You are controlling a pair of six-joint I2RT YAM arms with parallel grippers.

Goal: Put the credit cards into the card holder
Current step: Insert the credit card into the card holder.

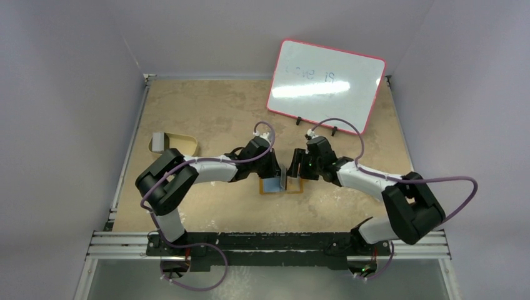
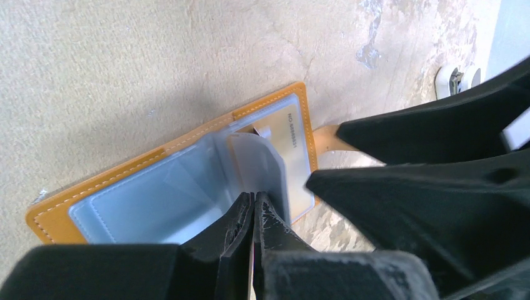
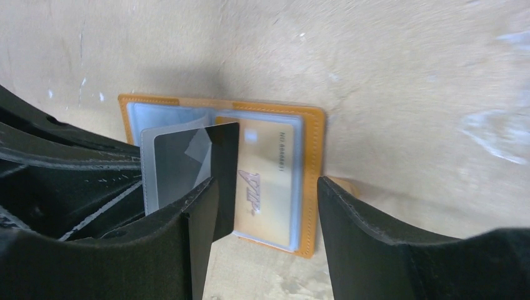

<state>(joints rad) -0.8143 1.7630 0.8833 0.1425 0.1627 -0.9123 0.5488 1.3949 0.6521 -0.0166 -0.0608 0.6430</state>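
The orange-brown card holder (image 1: pixel 297 187) lies open on the table between the two arms. It also shows in the left wrist view (image 2: pixel 56 219) and in the right wrist view (image 3: pixel 314 156). A gold card (image 3: pixel 272 169) sits in its right pocket. My left gripper (image 2: pixel 255 197) is shut on a clear inner sleeve (image 2: pixel 259 159) and holds it upright. A dark card (image 3: pixel 187 162) sits partly in that sleeve, its edge sticking out beside my right gripper's left finger. My right gripper (image 3: pixel 267 184) is open and empty, just above the holder's right half. No pale blue card shows.
A beige shallow tray (image 1: pixel 181 145) with a grey block (image 1: pixel 160 140) stands at the left. A red-framed whiteboard (image 1: pixel 325 81) leans at the back right. The two grippers (image 1: pixel 284 170) are nearly touching over the holder.
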